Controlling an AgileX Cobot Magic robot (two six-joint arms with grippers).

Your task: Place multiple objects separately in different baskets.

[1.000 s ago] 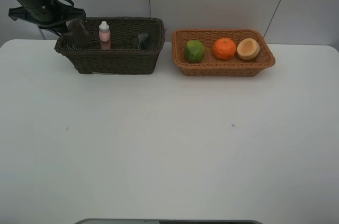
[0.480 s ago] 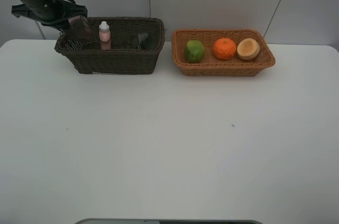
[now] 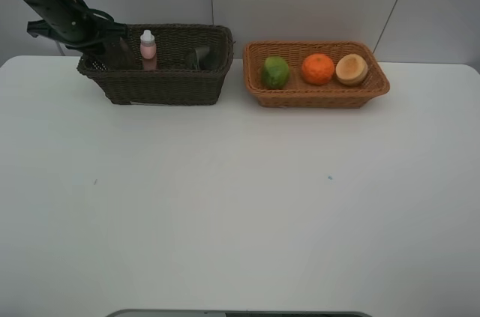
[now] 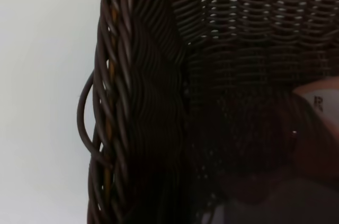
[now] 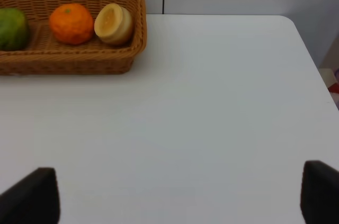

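Two wicker baskets sit at the far side of the white counter (image 3: 225, 204). On the left, the dark brown basket (image 3: 169, 81) holds the pink white-capped bottle (image 3: 148, 46). The left claw (image 3: 112, 51) is closed at its left end, holding a dark brown, glossy thing. On the right, the orange-tan basket (image 3: 319, 92) carries the green fruit (image 3: 275, 72), mandarin (image 3: 318, 69) and a tan cut fruit (image 3: 351, 69). The right claw (image 5: 175, 197) stands wide open over bare counter.

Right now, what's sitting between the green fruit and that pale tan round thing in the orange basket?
The orange mandarin lies between the green fruit and the pale tan round item in the orange-tan basket; both the exterior high and right wrist views show it.
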